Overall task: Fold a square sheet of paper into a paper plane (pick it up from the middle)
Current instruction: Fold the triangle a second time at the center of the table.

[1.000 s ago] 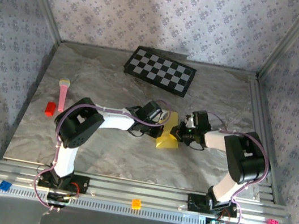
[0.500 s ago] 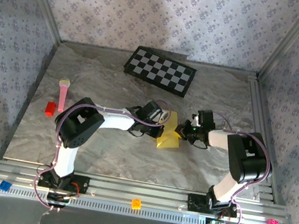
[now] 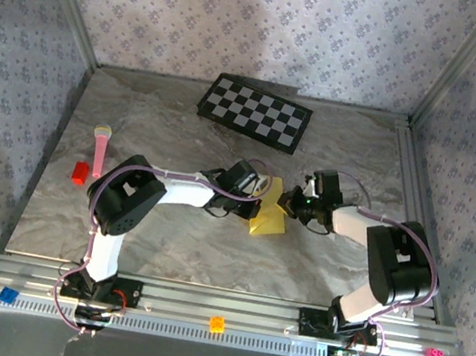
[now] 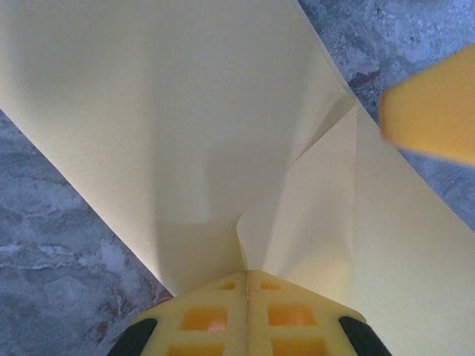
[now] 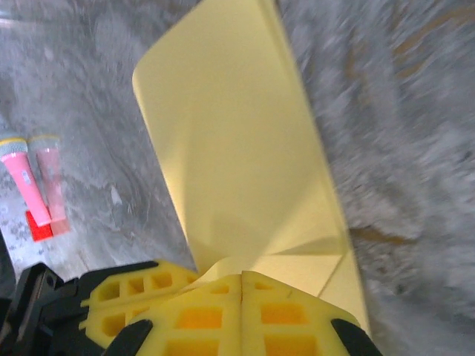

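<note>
Folded yellow paper (image 3: 267, 217) lies just right of centre in the top view, between the two grippers. Left gripper (image 4: 247, 276): jaws pressed together, clamped on a paper edge at the bottom centre of its wrist view. Right gripper (image 5: 241, 276): jaws likewise closed, but clear of the paper. Checkerboard (image 3: 254, 112) is at upper centre, well apart from the paper.

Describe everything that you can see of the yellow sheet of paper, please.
The square sheet of paper is thin, plain pale yellow. It is partly folded: layers overlap, with one curled flap. It is near the middle of the marble table, between the two arms. The left gripper is shut on it, pinching an edge; the right gripper is shut but clear of it.
</note>
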Controlling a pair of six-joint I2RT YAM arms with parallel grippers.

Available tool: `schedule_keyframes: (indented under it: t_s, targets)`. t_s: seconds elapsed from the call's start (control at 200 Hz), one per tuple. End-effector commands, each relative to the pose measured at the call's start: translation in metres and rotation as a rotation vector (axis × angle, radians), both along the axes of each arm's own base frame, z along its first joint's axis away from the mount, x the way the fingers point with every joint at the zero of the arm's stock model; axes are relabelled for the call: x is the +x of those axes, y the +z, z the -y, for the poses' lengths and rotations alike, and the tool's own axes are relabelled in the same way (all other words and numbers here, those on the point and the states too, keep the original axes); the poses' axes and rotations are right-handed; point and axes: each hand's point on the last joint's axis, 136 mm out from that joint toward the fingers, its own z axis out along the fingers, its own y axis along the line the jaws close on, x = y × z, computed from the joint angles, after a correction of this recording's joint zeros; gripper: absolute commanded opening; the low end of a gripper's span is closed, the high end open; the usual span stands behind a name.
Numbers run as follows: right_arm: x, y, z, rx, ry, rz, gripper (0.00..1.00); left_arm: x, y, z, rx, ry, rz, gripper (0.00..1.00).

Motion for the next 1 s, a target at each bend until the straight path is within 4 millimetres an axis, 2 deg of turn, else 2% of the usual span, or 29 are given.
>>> schedule_keyframes:
  t_s: [0.0,0.195,0.34,0.44,0.605,0.715,0.82,0.94,0.994]
  targets:
    - [-0.006,-0.007,-0.007,-0.009,0.033,-0.039,0.00,-0.015,-0.026,-0.018,0.093,-0.012,-0.074,0.06]
    - [-0.003,-0.015,-0.013,0.018,0.050,-0.055,0.00,-0.016,-0.027,-0.016,0.090,-0.020,-0.079,0.07]
    - [-0.006,-0.029,-0.004,-0.016,0.028,-0.085,0.00,-0.015,-0.026,-0.016,0.087,-0.023,-0.077,0.07]
    - [-0.015,-0.040,0.004,-0.057,0.014,-0.120,0.00,-0.016,-0.022,-0.015,0.081,-0.023,-0.072,0.09]
    - [-0.029,-0.052,0.011,-0.080,0.013,-0.146,0.00,-0.009,-0.003,-0.015,0.059,0.011,-0.044,0.18]
    - [-0.030,-0.051,0.011,-0.079,0.020,-0.135,0.00,-0.002,0.017,-0.018,0.041,0.060,-0.027,0.28]
    - [-0.030,-0.052,0.011,-0.079,0.021,-0.134,0.00,0.002,0.030,-0.025,0.041,0.112,-0.026,0.33]
    - [-0.030,-0.052,0.011,-0.075,0.014,-0.136,0.00,-0.002,0.041,-0.029,0.021,0.157,-0.042,0.34]
    - [-0.030,-0.052,0.011,-0.075,0.012,-0.136,0.00,-0.006,0.048,-0.023,-0.020,0.147,-0.058,0.32]
